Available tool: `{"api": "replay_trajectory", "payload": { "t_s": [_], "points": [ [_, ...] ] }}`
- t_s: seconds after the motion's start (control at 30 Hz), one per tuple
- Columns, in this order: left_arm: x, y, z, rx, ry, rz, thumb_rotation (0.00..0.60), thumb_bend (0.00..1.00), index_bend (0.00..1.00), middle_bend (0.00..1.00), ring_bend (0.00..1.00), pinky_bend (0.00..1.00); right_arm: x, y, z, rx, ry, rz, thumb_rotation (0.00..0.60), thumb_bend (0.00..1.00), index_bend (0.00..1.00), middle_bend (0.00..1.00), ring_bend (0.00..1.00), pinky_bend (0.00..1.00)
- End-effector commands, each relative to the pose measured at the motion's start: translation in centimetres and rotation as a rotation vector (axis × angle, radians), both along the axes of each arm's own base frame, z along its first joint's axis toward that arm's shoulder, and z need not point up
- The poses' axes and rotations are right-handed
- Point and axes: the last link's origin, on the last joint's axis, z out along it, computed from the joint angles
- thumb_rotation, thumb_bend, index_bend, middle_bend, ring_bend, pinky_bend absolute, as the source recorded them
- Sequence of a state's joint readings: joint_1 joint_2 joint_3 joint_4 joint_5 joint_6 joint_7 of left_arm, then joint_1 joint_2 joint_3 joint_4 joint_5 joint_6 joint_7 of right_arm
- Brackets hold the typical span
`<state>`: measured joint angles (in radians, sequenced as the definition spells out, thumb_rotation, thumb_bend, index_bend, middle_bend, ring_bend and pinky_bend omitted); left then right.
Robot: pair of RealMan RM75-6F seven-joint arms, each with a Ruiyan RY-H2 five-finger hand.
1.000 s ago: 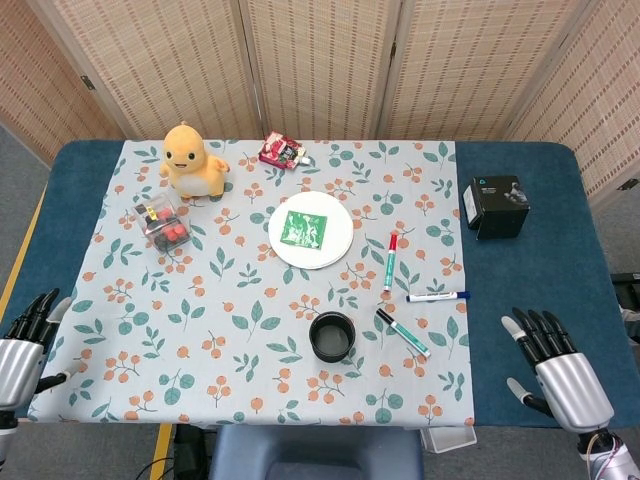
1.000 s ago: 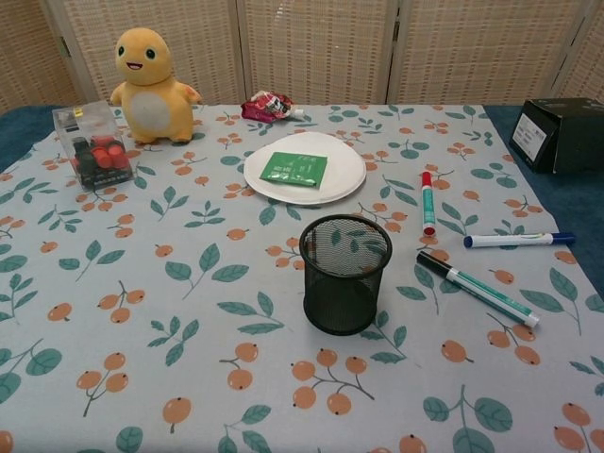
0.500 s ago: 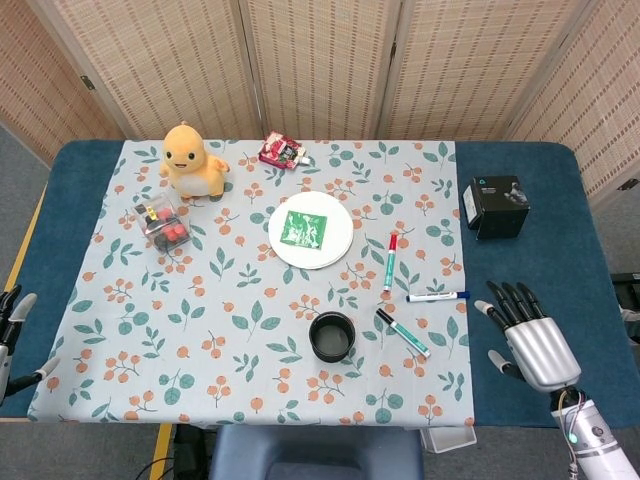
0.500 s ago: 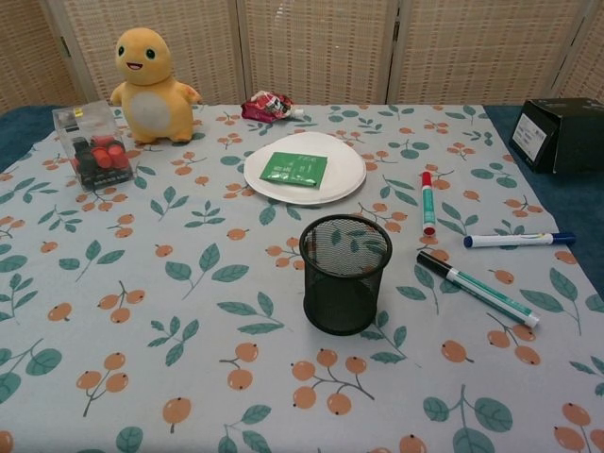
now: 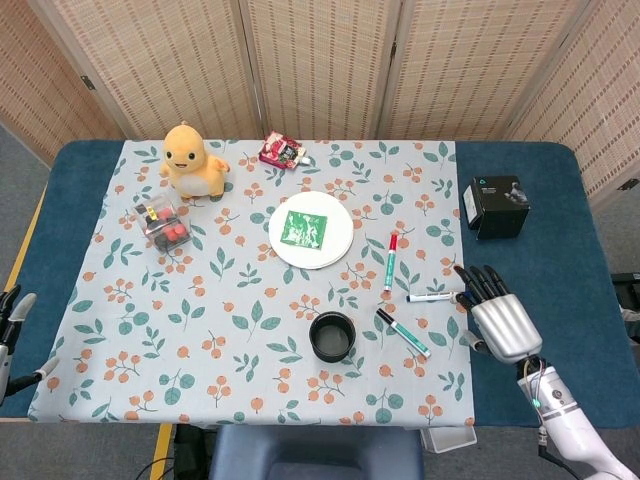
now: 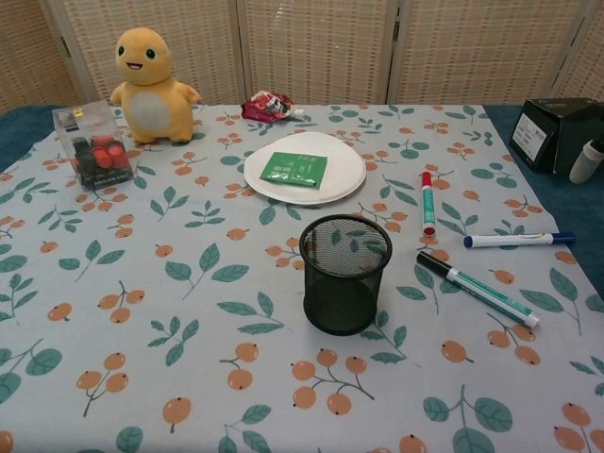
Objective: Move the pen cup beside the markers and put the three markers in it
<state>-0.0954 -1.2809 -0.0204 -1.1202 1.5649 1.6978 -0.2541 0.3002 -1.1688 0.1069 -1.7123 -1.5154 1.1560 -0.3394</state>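
Observation:
A black mesh pen cup (image 5: 332, 337) (image 6: 345, 274) stands upright on the floral cloth, left of the markers. The red-capped marker (image 5: 389, 262) (image 6: 427, 202), the blue-capped marker (image 5: 436, 297) (image 6: 517, 240) and the green-striped marker (image 5: 403, 333) (image 6: 478, 288) lie flat to its right. My right hand (image 5: 495, 316) hovers open just right of the blue marker's cap, fingers spread and pointing away from me; one fingertip (image 6: 586, 160) shows at the chest view's right edge. My left hand (image 5: 12, 335) shows only as fingertips at the head view's left edge, empty.
A white plate (image 5: 335, 250) with a green packet (image 5: 303, 228) lies behind the cup. A yellow plush (image 5: 192, 160), a clear box of red items (image 5: 163, 223) and a red wrapper (image 5: 281, 151) sit at the back left. A black box (image 5: 494, 205) stands at the back right.
My right hand has moved forward and left, from the near right edge up to the blue marker. My left hand drew back toward the left edge. Cup and markers stayed put.

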Motion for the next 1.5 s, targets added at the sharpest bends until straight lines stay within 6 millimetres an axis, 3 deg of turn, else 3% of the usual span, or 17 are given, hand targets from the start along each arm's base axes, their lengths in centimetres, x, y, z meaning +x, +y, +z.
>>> {"api": "replay_trajectory", "payload": {
  "t_s": [0.03,0.3,0.93,1.5],
  "points": [
    [0.0,0.0,0.0,0.000,-0.006,-0.001,0.600,0.02,0.00,0.00,0.00,0.24,0.5,-1.0,-0.8,-0.011,-0.034,0.006,0.600,0.29,0.38,0.00,0.00,0.00],
    [0.0,-0.1,0.2,0.003,-0.011,-0.002,0.600,0.02,0.00,0.00,0.00,0.24,0.1,-2.7,-3.2,0.002,-0.045,-0.015,0.600,0.31,0.43,0.00,0.00,0.00],
    [0.0,0.2,-0.1,-0.010,-0.002,0.005,0.600,0.02,0.00,0.00,0.00,0.24,0.4,-7.4,-8.4,0.069,-0.021,-0.063,0.600,0.31,0.43,0.00,0.00,0.00],
    [-0.1,0.4,-0.1,-0.013,-0.009,0.014,0.600,0.02,0.00,0.00,0.00,0.24,0.6,-9.5,-10.1,0.094,0.008,-0.098,0.600,0.33,0.44,0.00,0.00,0.00]
  ]
}}
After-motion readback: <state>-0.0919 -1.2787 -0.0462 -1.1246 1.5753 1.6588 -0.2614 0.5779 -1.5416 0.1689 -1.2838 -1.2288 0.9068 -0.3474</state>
